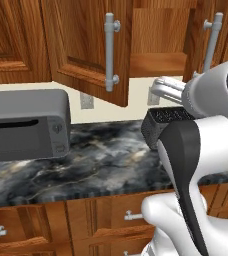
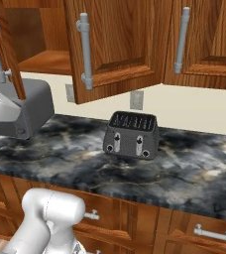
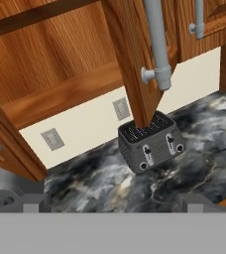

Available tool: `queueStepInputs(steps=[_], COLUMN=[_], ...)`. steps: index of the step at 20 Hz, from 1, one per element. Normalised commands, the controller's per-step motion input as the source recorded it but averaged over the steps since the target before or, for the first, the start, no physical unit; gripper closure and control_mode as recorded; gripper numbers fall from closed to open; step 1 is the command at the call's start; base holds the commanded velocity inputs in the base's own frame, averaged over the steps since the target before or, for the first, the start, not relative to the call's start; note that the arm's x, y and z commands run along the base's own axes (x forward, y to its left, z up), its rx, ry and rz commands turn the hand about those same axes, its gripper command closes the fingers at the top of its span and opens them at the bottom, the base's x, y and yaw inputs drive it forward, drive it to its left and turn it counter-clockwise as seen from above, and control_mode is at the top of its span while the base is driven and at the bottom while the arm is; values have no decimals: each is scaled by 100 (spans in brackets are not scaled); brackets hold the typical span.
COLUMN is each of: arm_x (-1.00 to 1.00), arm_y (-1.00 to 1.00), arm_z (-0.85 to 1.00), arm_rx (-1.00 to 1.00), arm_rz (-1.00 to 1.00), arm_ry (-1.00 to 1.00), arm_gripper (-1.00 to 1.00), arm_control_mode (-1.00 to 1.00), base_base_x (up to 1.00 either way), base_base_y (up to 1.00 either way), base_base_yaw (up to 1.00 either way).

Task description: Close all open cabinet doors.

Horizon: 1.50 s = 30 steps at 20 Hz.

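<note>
Two cabinet doors of one upper cabinet stand open over the counter. The left cabinet door (image 1: 81, 45) swings out toward me with its bar handle (image 1: 109, 52); the right cabinet door (image 1: 198, 35) also hangs open. From the right side the same pair shows as the left door (image 2: 10, 59) and the right door (image 2: 120, 44), with the bare shelf (image 2: 40, 62) between them. My gripper (image 3: 112, 202) is open and holds nothing, below and in front of the right door's edge (image 3: 130, 59). My hand (image 1: 167, 89) hovers above the counter, apart from both doors.
A black toaster (image 2: 132, 135) stands on the dark marble counter (image 2: 184, 168) under the right door. A grey microwave (image 1: 26, 125) sits to the left. A closed cabinet door (image 2: 211, 39) is further right. Drawer fronts (image 2: 204, 233) run below the counter.
</note>
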Motion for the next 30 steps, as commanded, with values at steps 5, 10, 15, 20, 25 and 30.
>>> queueStepInputs(steps=[5, 10, 15, 20, 25, 30], arm_x=[0, -14, -29, -56, -19, -22], arm_y=[0, 0, 1, 0, 38, 35], arm_z=[0, 0, 0, 0, 9, 8], arm_rx=[0, 0, 0, 2, -4, -5], arm_rz=[0, 0, 7, 1, -5, -18], arm_ry=[-2, -18, -13, -1, 0, 0], arm_gripper=[-100, -100, -100, -100, -100, -100], arm_control_mode=[-100, -100, -100, -100, -100, -100], base_base_x=[0, 0, 0, 0, 0, 0], base_base_y=[0, 0, 0, 0, 0, 0], base_base_yaw=[0, 0, 0, 0, 0, 0])
